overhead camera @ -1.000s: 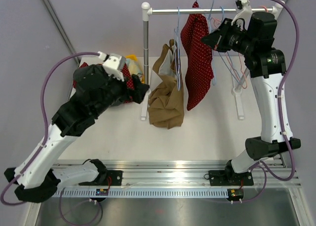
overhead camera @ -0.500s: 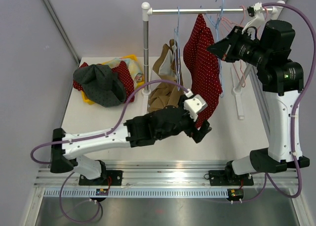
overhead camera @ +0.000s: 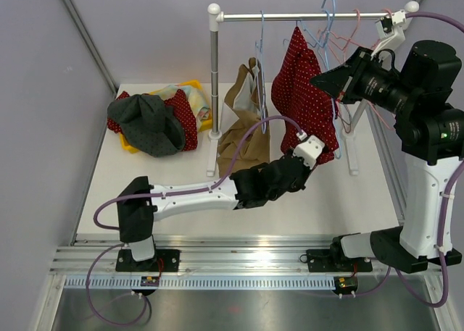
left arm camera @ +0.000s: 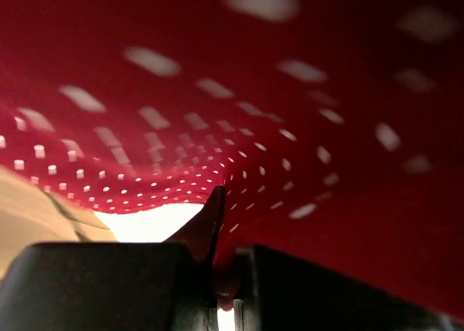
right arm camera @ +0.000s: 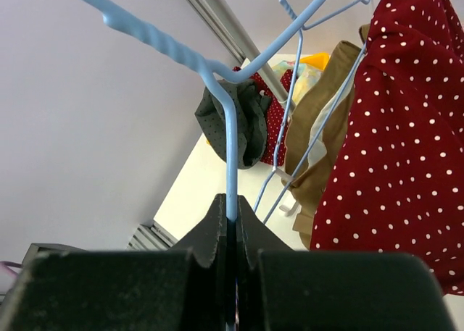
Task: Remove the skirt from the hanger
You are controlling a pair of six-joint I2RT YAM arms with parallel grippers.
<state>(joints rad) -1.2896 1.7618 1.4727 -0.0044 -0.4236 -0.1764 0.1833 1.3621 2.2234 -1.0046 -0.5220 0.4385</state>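
The left gripper [left arm camera: 217,280] has been swung in and shut on the red white-dotted skirt [overhead camera: 301,92] at the right end of the rail [overhead camera: 239,16]. The light-blue wire hanger [right arm camera: 230,150] is clamped by the right gripper [right arm camera: 230,226]; it could be yanked loose by a hard tug.

No legible text, no labels, no brand marks; no numbers or signs readable in any view

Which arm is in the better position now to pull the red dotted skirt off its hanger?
Left. The left gripper is shut on the red dotted skirt near its hem, so it can probably pull it down. The right gripper is shut on the blue hanger, holding it.
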